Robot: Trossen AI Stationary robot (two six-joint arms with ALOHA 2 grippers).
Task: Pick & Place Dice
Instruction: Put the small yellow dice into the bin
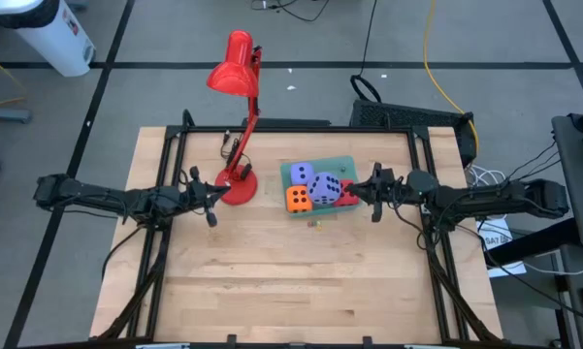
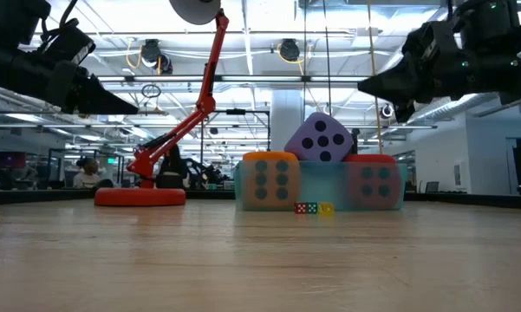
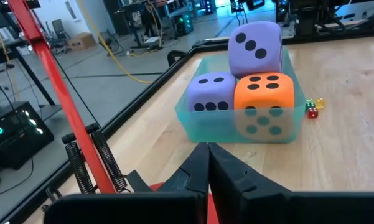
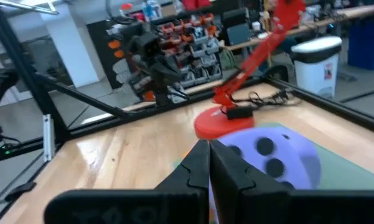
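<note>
1. Dark fingers of the right gripper (image 1: 357, 188) are pressed together and hold nothing; the gripper hangs above the table just beside the right edge of the green tray (image 1: 344, 165), with the top lavender die (image 4: 271, 155) directly ahead of its fingertips in the right wrist view.
2. All four foam dice sit in or on that tray: the orange die (image 1: 298, 199) at the near left corner, the red die (image 1: 345, 197) at the near right, nearest the right gripper, a second lavender die (image 1: 300, 174) toward the back left, and the top lavender die perched above the others, tilted in the low view.
3. Across the table, the left gripper (image 1: 220, 197) appears closed or nearly so and is empty, held above the table beside the round base of the red desk lamp (image 1: 235, 73), which stands between it and the tray.
4. Both arms reach in level from opposite sides, wrists straight, fingers pointing inward at the tray.
5. Right is plainly the nearer arm: the dice lie straight ahead of it toward the table's middle, and being cubes they offer no long axis to line up with.
6. Likely next, the right gripper must spread its fingers before it can take a die.
7. Several tiny coloured dice (image 2: 306, 208) lie on the wood in front of the tray.
</note>
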